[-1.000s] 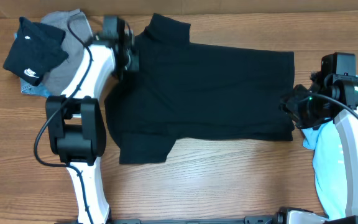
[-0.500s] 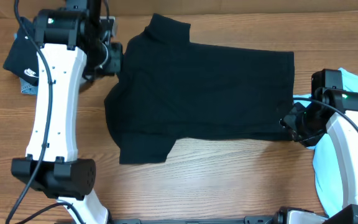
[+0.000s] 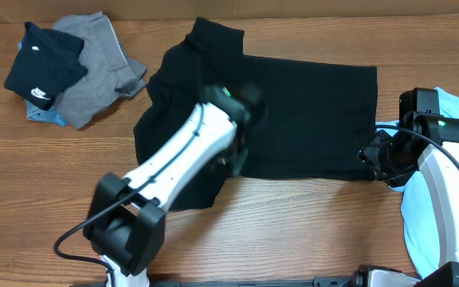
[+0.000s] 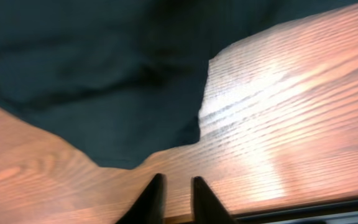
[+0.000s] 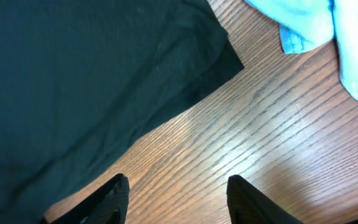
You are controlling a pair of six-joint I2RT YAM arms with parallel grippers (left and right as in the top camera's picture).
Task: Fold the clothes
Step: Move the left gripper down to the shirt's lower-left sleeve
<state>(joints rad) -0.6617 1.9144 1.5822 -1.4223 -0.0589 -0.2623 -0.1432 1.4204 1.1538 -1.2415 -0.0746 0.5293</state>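
The clothes, a large plain black T-shirt (image 3: 301, 112), lie spread flat across the middle of the table, collar end to the left. My left arm reaches over the shirt's lower left part and is motion-blurred in the overhead view. Its gripper (image 3: 231, 162) hovers near the lower sleeve (image 4: 135, 124). The left gripper (image 4: 178, 182) shows a narrow gap with only bare wood behind it. My right gripper (image 3: 371, 155) sits at the shirt's bottom right corner (image 5: 222, 59). The right gripper (image 5: 176, 183) is partly open over bare wood, holding nothing.
A small black garment with a white logo (image 3: 42, 68) lies on a grey garment (image 3: 106, 60) at the back left. Light blue cloth (image 3: 429, 203) lies at the right edge, also light blue cloth (image 5: 309, 25) just beyond the shirt corner. The table's front edge (image 4: 303, 210) is close.
My left arm has swung from the shirt's upper left edge down over its lower left part, and its jaws have parted slightly. My right gripper has opened a little wider.
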